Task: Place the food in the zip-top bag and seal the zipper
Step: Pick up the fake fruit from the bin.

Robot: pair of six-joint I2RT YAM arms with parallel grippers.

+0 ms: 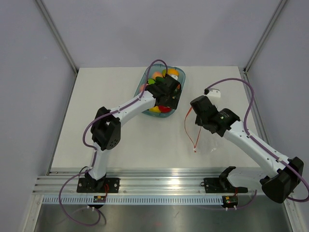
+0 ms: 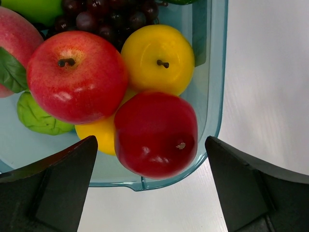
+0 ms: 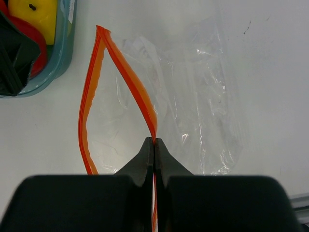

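Status: early stage, no food in the zip-top bag (image 3: 203, 96) yet. The bag is empty and partly raised off the table (image 1: 96, 125), just right of the blue tray (image 2: 219, 72), near it but not touching.

Right gripper (image 3: 154, 144): jaws closed tight on one lip of the zipper (image 3: 130, 77), pinching only that strip. The other lip bows away to the left, so the mouth gapes in a teardrop loop on the tray side. Looks like it's holding the bag open for loading.

Left gripper (image 2: 150, 145): fingers spread wide, nothing held, hanging over the near end of the tray. Dark red apple (image 2: 155, 133) sits right between the fingers, so that's the probable first pick. No contact visible.

All the food is in the tray:
- bigger red apple (image 2: 75, 77)
- yellow fruit (image 2: 157, 58)
- second yellow piece (image 2: 94, 133) underneath
- wrinkled green piece (image 2: 38, 116)
- peach (image 2: 14, 38) at the frame edge

Grape bunch (image 2: 106, 17) is behind them, not part of the load.

Done: bag mouth open and held.

Left to do:
- grasp each piece
- carry it to the mouth and drop it in
- press the zipper shut along its full length

Sealing not started, so nearly the whole job remains.
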